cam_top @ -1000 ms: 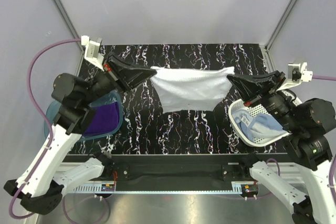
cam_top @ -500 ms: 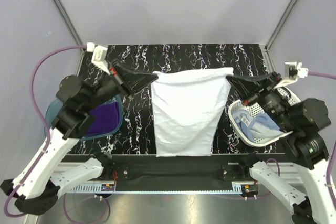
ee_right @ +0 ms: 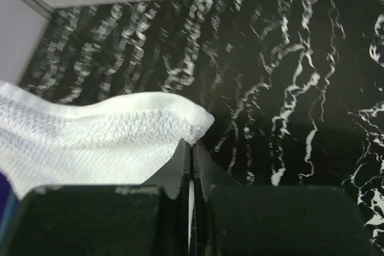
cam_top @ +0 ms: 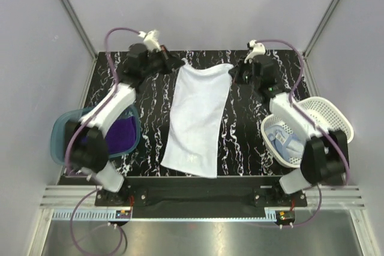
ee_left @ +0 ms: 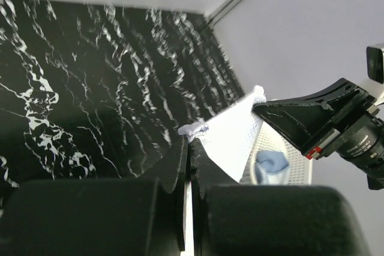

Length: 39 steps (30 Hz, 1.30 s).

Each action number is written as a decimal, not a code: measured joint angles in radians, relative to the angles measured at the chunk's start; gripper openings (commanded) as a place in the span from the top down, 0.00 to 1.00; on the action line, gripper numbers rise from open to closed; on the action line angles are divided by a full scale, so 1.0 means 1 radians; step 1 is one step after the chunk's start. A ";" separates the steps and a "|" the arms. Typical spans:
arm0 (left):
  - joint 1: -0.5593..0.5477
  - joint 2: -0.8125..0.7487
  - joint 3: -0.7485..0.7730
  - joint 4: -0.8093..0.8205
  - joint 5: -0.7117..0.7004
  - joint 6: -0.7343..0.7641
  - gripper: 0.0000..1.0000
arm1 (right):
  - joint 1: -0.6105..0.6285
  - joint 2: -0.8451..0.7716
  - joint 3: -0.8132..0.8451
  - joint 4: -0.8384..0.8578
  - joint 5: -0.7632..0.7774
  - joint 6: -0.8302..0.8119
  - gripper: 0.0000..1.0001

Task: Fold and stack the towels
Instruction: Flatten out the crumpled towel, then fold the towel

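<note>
A white towel (cam_top: 197, 117) lies stretched lengthwise down the middle of the black marbled table. My left gripper (cam_top: 180, 63) is shut on its far left corner (ee_left: 193, 130). My right gripper (cam_top: 234, 70) is shut on its far right corner (ee_right: 192, 125). Both hold the far edge at the back of the table. The near edge rests by the table's front. A deep purple towel (cam_top: 115, 135) lies in the teal tub (cam_top: 60, 133) at the left. A light blue towel (cam_top: 288, 142) lies in the white basket (cam_top: 327, 115) at the right, and shows in the left wrist view (ee_left: 270, 163).
Both arms reach far over the table. The tub sits at the left edge and the basket at the right edge. Grey walls and frame posts close the back and sides.
Both grippers moved from mid-table to the back, carrying the towel's top edge. The towel went from hanging spread between the grippers to lying stretched out on the table, its far edge still held up.
</note>
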 measured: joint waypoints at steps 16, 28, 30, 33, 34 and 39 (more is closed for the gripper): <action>0.132 0.719 0.457 0.218 0.274 -0.105 0.99 | -0.219 0.488 0.282 0.165 -0.337 -0.052 1.00; 0.136 0.597 0.166 0.223 0.338 -0.047 0.98 | -0.225 0.477 0.044 0.242 -0.478 0.030 1.00; 0.137 0.544 0.118 0.204 0.335 -0.029 0.93 | -0.225 0.451 0.016 0.237 -0.497 0.034 1.00; 0.140 0.442 0.016 0.203 0.327 -0.017 0.88 | -0.225 0.402 -0.024 0.221 -0.521 0.037 0.98; 0.140 0.412 -0.017 0.204 0.325 -0.014 0.88 | -0.225 0.387 -0.038 0.220 -0.526 0.037 0.98; 0.143 0.317 -0.177 0.192 0.296 0.005 0.72 | -0.203 0.314 -0.145 0.201 -0.542 0.043 0.89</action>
